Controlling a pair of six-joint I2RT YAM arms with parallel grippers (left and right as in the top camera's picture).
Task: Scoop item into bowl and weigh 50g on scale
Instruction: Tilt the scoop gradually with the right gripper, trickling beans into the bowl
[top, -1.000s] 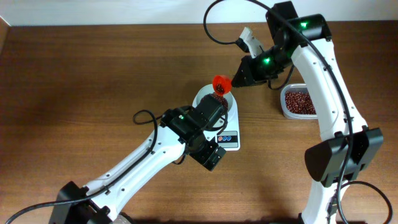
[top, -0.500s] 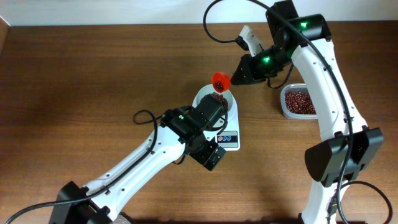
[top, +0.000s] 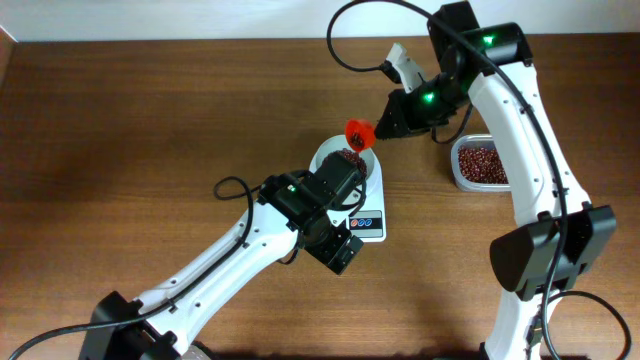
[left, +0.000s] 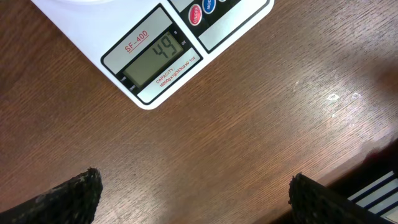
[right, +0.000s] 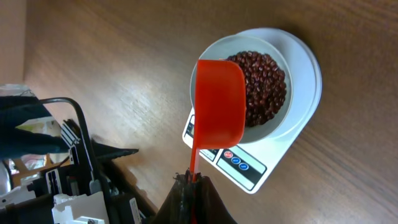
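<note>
Beans (right: 261, 87) are the load: the right claw (right: 193, 186), clenched on a red scoop (right: 219, 102), holds it over the bowl (right: 214, 53) of them on the scale (left: 158, 56), reading 49. The left claw (left: 196, 196) hangs released above the bench (left: 267, 124). This looks like topping-up; next calls for a few more beans.

In the overhead view the left arm (top: 300, 205) covers most of the scale (top: 372, 224) and the near side of the bowl (top: 328, 152), hiding the display. The right arm (top: 530, 130) overlaps the tub (top: 455, 170) at one edge. The left wrist view crops the scale at the top, and of the left gripper (left: 198, 200) only two dark fingertips (left: 65, 198) show. In the right wrist view the scoop (right: 219, 102) hides part of the bowl's rim, and the right gripper (right: 193, 190) is cut off below.
</note>
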